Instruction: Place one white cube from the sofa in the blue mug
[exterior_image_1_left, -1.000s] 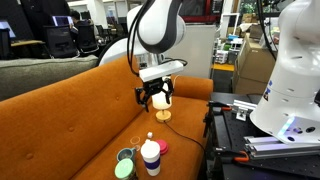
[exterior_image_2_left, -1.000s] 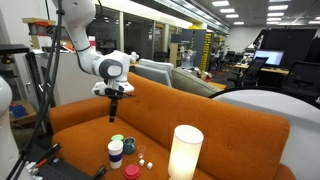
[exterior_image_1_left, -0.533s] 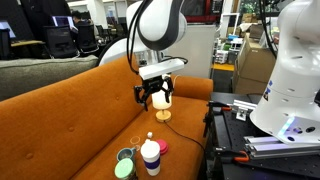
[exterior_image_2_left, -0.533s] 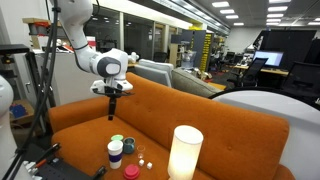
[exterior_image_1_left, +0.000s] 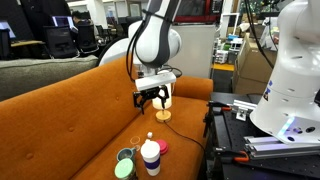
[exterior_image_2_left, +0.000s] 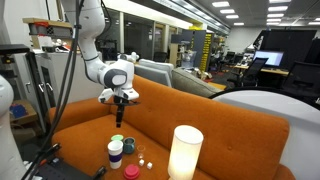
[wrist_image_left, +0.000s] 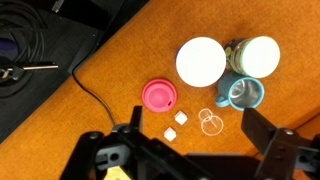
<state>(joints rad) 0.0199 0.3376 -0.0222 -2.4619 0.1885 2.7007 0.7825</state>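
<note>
Two white cubes (wrist_image_left: 181, 117) (wrist_image_left: 169, 133) lie on the orange sofa (wrist_image_left: 120, 50) seat beside a pink lid (wrist_image_left: 158, 97). The blue mug (wrist_image_left: 246, 93) stands upright just beyond them, next to a light green cup (wrist_image_left: 258, 55) and a white cup (wrist_image_left: 200, 60). My gripper (wrist_image_left: 200, 140) is open and empty, hovering above the cubes. In both exterior views the gripper (exterior_image_1_left: 152, 98) (exterior_image_2_left: 118, 112) hangs well above the seat (exterior_image_1_left: 70, 120) (exterior_image_2_left: 230, 130), apart from the mug (exterior_image_1_left: 127, 154) (exterior_image_2_left: 130, 148) and the cubes (exterior_image_2_left: 141, 158).
A clear ring-shaped piece (wrist_image_left: 209, 122) lies between the cubes and the mug. A tall white cylindrical lamp (exterior_image_2_left: 185, 152) stands on the seat near the cups. Black cables (wrist_image_left: 40, 40) lie on the floor beyond the sofa edge. A white robot base (exterior_image_1_left: 290, 80) stands beside the sofa.
The arm has swung and lowered, bringing the open gripper a little down and nearer the group of cups. The cubes and cups have not moved.
</note>
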